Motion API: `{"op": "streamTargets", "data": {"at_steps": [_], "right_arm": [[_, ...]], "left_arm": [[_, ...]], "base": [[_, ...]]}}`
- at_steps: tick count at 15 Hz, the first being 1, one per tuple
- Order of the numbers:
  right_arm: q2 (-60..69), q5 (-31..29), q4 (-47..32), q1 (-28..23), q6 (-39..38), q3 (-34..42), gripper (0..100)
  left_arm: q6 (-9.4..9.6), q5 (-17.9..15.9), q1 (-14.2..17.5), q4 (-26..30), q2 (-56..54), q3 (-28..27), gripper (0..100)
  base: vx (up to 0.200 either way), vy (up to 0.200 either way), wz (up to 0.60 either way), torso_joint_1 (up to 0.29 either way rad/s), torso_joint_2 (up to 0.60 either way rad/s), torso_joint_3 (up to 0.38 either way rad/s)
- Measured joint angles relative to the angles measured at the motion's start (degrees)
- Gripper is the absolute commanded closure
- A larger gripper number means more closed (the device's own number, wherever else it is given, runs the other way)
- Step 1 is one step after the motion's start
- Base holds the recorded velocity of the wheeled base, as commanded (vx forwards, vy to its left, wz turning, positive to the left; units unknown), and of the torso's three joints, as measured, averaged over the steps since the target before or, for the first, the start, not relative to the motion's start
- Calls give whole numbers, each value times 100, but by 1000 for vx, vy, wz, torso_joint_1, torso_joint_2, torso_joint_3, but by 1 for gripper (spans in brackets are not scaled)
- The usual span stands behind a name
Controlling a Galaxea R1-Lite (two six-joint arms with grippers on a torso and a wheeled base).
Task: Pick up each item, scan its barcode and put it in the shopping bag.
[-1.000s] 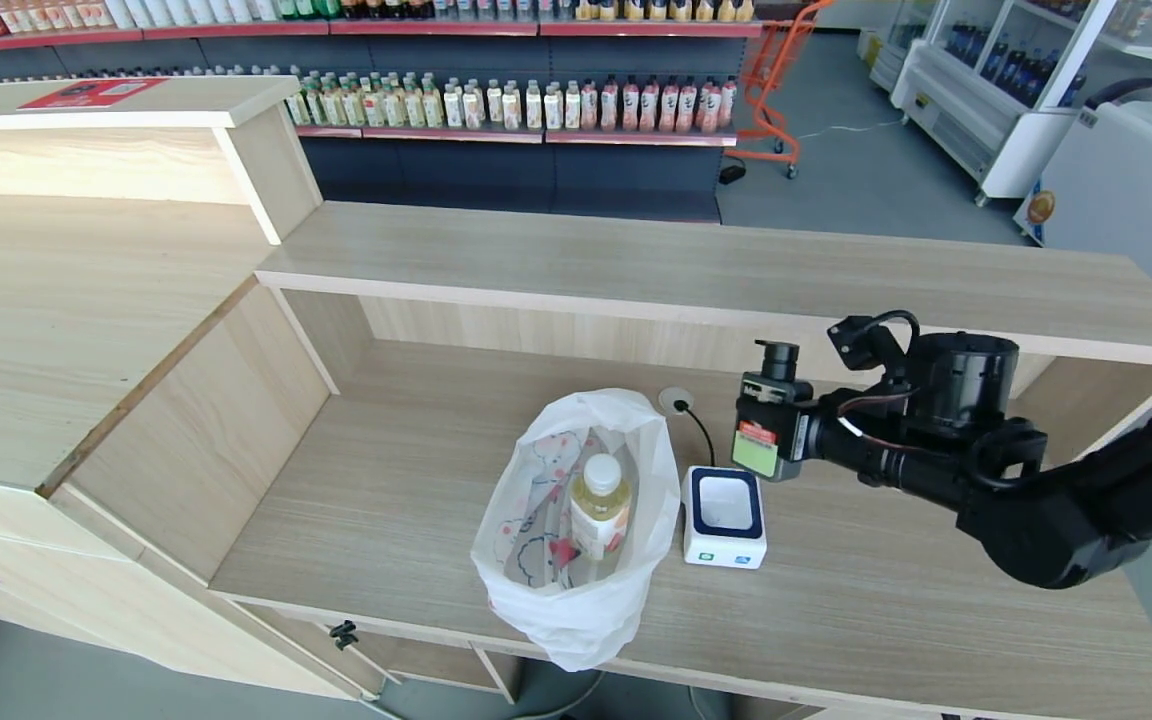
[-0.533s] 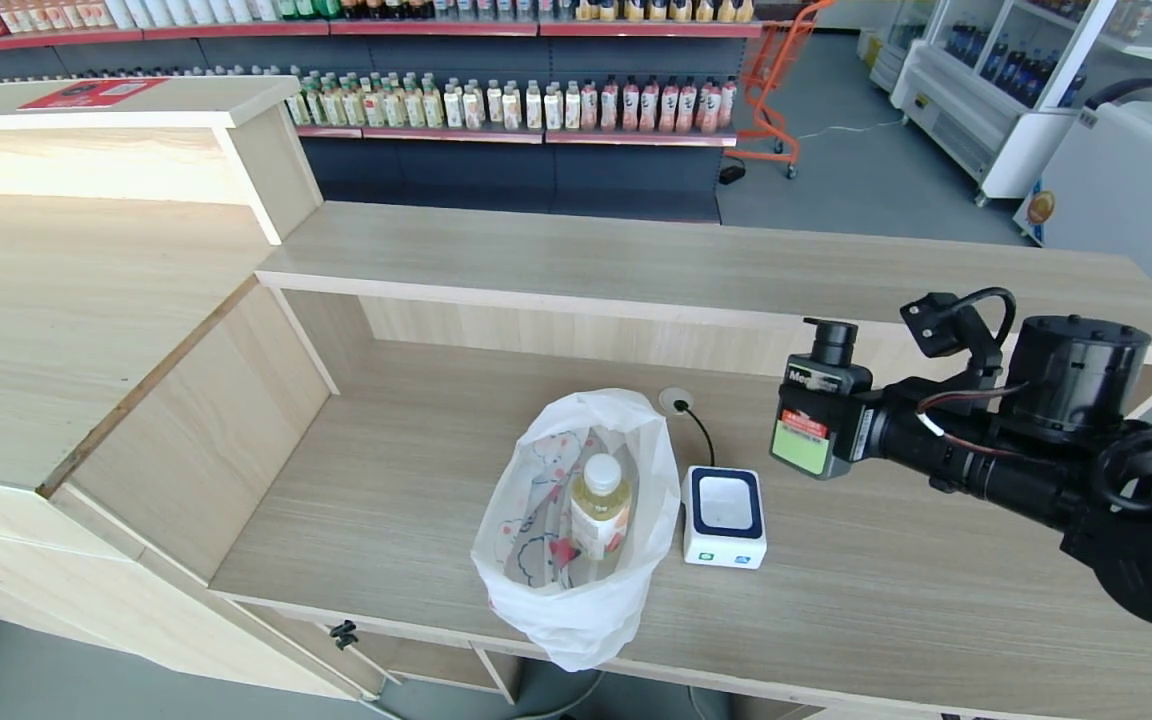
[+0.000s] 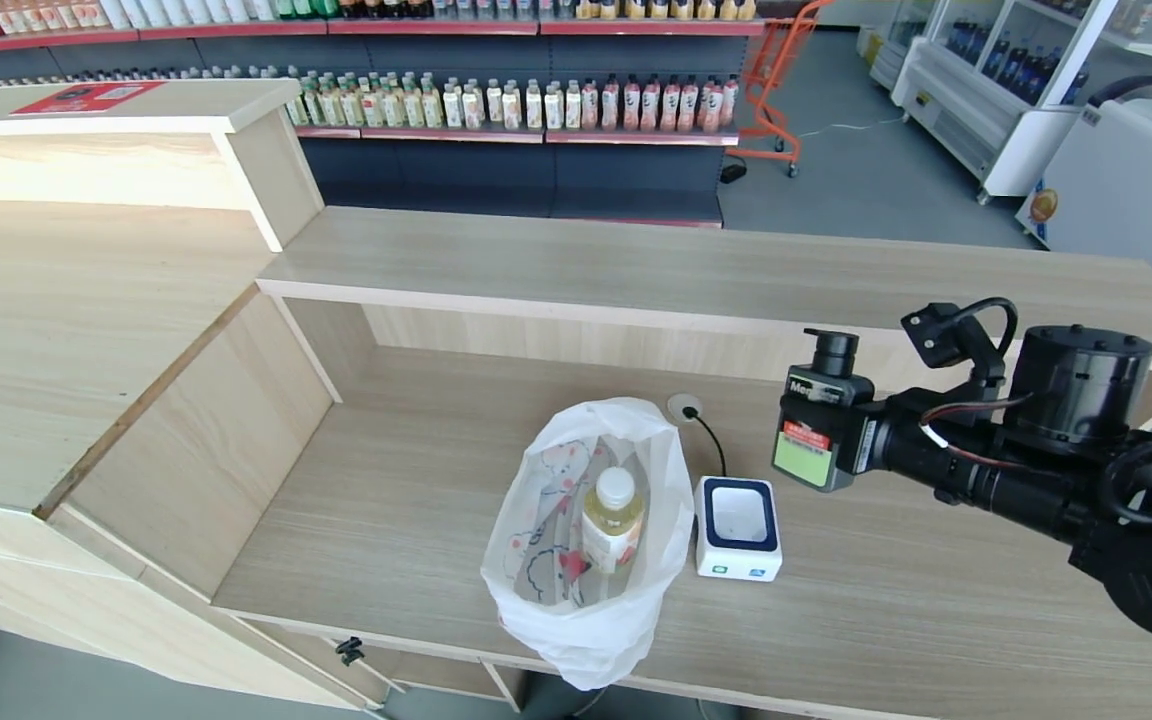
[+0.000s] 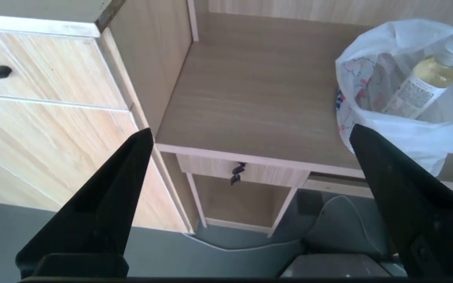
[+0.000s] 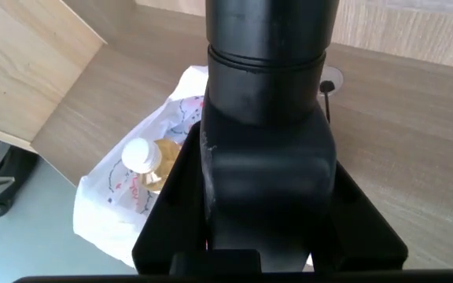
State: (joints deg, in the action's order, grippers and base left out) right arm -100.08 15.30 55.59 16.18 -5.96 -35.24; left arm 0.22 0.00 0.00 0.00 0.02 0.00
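My right gripper (image 3: 854, 447) is shut on a dark square bottle (image 3: 816, 432) with a black cap and a green and red label. It holds the bottle upright in the air, to the right of and above the white scanner (image 3: 738, 516) on the counter. In the right wrist view the same bottle (image 5: 266, 118) stands between the fingers (image 5: 171, 236). The white shopping bag (image 3: 586, 600) stands left of the scanner with a yellow drink bottle (image 3: 613, 515) inside. My left gripper (image 4: 250, 212) is open below the counter's front edge, with the bag (image 4: 399, 118) beyond it.
A cable runs from a round hole (image 3: 684, 407) in the counter (image 3: 416, 500) to the scanner. A raised shelf (image 3: 696, 265) backs the counter and a wooden side wall (image 3: 196, 440) closes its left. Drawers (image 4: 46, 118) lie below left. Bare counter stretches to the right of the scanner.
My right gripper carried the dark bottle to the right, away from above the scanner, and is still moving. The head camera shifted slightly. The bag and scanner stayed put.
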Motion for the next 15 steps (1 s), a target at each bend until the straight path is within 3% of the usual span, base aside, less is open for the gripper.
{"op": "streamTargets", "data": {"at_steps": [3, 8, 15], "right_arm": [[55, 20, 33, 261, 0, 200, 100], [-35, 40, 40, 1147, -27, 597, 100], [-1033, 188, 216, 1480, 274, 344, 100]], "left_arm": [[-4, 0, -7, 0, 0, 0, 0], [-6, 0, -5, 0, 0, 0, 0], [-6, 0, 0, 0, 0, 0, 0]], "base": [[0, 0, 0, 0, 0, 0], [0, 0, 0, 0, 0, 0], [0, 0, 0, 0, 0, 0]]}}
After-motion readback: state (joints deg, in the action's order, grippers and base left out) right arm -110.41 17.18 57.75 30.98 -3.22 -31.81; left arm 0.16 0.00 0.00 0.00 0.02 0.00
